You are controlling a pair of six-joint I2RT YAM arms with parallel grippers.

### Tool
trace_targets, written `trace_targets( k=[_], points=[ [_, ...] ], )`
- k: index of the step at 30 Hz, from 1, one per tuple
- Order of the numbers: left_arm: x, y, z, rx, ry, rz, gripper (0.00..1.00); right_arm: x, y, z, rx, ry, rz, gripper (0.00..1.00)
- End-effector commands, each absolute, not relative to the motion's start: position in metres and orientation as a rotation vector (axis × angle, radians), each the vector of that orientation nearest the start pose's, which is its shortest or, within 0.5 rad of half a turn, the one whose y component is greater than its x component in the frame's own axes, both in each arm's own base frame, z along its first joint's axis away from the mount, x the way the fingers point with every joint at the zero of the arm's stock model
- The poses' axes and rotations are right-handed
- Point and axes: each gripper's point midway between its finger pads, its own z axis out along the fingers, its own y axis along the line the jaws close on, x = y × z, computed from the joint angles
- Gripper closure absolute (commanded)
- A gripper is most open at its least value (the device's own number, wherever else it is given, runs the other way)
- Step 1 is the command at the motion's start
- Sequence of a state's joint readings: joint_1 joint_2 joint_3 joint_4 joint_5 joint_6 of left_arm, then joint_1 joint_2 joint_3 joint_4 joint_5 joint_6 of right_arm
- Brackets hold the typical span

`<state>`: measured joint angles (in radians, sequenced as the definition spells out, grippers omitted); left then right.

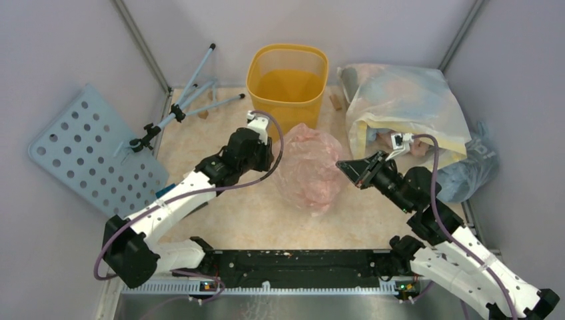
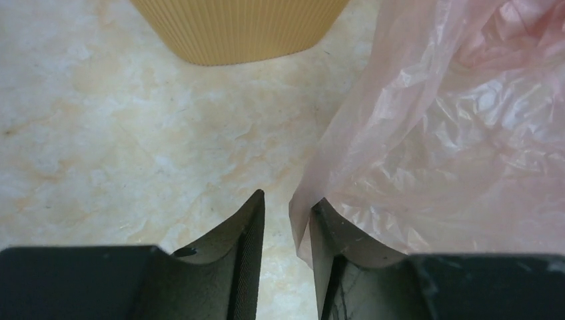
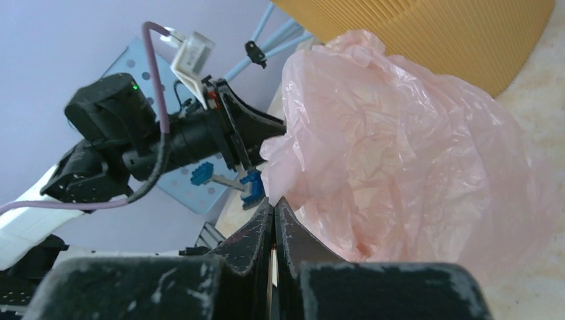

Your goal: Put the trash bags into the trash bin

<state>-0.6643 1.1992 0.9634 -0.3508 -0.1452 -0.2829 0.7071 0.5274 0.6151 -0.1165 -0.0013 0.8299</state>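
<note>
A: Top view, where is the pink trash bag [image 1: 308, 170]?
B: Puffed up above the surface [image 1: 220, 220] between both arms, near the yellow trash bin [image 1: 288, 77]. It looks light, limp and slippery, so I'd pinch a gathered fold

A: Left wrist?
B: The left gripper [image 2: 286, 200] is slightly spread, with the film edge against one finger and nothing pinched

A: Right wrist?
B: The right gripper [image 3: 274, 203] is pressed together beside the bag; I cannot tell if film is caught

Sack [image 1: 406, 100]: whitish-yellow, translucent, set at the far right of the desk [image 1: 233, 213].
Bag [image 1: 474, 170]: grey-blue, crumpled just beside the sack.
Panel [image 1: 86, 150]: pale blue, perforated, leaned at left.
Tripod [image 1: 174, 113]: laid beside the panel.
</note>
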Motion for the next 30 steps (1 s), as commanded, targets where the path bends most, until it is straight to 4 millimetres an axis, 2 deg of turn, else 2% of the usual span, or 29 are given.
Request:
trace_targets(
  k=[1,3,4,6,11,12,15,18,21,24,26,30],
  points=[
    [0.286,-0.231,0.228,0.373,2.045,-0.558,0.58,0.199,0.207,0.338,0.071,1.645,1.161,1.0],
    [0.276,-0.238,0.239,0.403,1.984,-0.64,0.48,0.207,0.207,0.331,0.086,1.695,1.107,1.0],
    [0.272,-0.238,0.243,0.406,1.959,-0.667,0.47,0.211,0.208,0.326,0.092,1.721,1.081,1.0],
    [0.263,-0.238,0.254,0.418,1.894,-0.718,0.56,0.216,0.209,0.313,0.097,1.776,1.04,1.0],
    [0.251,-0.232,0.27,0.406,1.779,-0.766,0.96,0.218,0.213,0.284,0.061,1.857,0.993,1.0],
    [0.25,-0.231,0.271,0.407,1.772,-0.764,1.0,0.216,0.213,0.279,0.045,1.869,0.986,1.0],
    [0.253,-0.228,0.261,0.407,1.807,-0.728,0.99,0.211,0.213,0.264,-0.019,1.915,0.953,1.0],
    [0.258,-0.226,0.249,0.399,1.852,-0.688,0.77,0.197,0.218,0.25,-0.195,1.957,0.947,1.0],
    [0.26,-0.229,0.244,0.411,1.857,-0.689,0.61,0.182,0.225,0.241,-0.334,1.972,0.986,1.0],
    [0.26,-0.236,0.242,0.441,1.845,-0.715,0.39,0.172,0.23,0.249,-0.397,1.924,1.045,1.0],
    [0.26,-0.239,0.243,0.45,1.832,-0.73,0.19,0.164,0.231,0.261,-0.44,1.863,1.089,1.0],
    [0.256,-0.245,0.25,0.501,1.792,-0.768,0.04,0.152,0.231,0.275,-0.537,1.788,1.11,1.0]
  ],
)
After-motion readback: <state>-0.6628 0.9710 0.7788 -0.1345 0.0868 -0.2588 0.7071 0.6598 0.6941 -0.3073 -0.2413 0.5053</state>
